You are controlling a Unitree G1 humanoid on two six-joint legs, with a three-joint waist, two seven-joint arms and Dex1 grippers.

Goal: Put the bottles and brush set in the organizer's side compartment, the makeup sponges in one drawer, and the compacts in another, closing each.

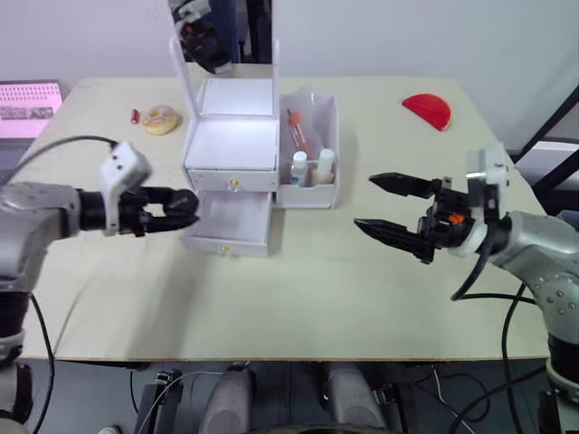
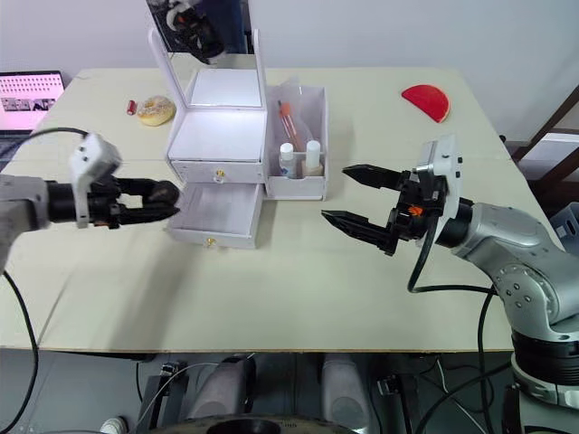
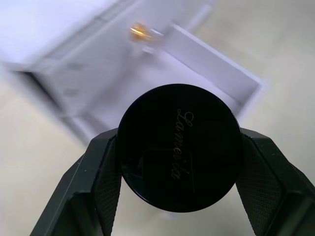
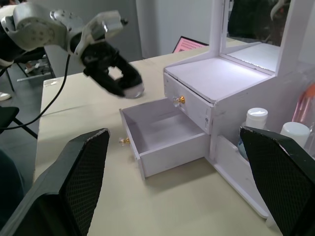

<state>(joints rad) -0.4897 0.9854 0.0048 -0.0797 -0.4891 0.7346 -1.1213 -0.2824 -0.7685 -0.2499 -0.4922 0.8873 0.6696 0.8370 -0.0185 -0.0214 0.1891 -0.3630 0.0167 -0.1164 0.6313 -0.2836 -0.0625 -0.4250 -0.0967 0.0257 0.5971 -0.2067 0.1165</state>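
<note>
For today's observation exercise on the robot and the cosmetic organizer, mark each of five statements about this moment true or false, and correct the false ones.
1. The left hand is shut on a black-lidded compact. True.
2. The lower drawer is pushed closed. False: it is pulled out and looks empty.
3. The two white-capped bottles stand in the side compartment. True.
4. The right hand grips a pink sponge. False: it is open and holds nothing.
5. The red half-circle piece lies inside the upper drawer. False: it lies on the table, towards the far right corner.
</note>
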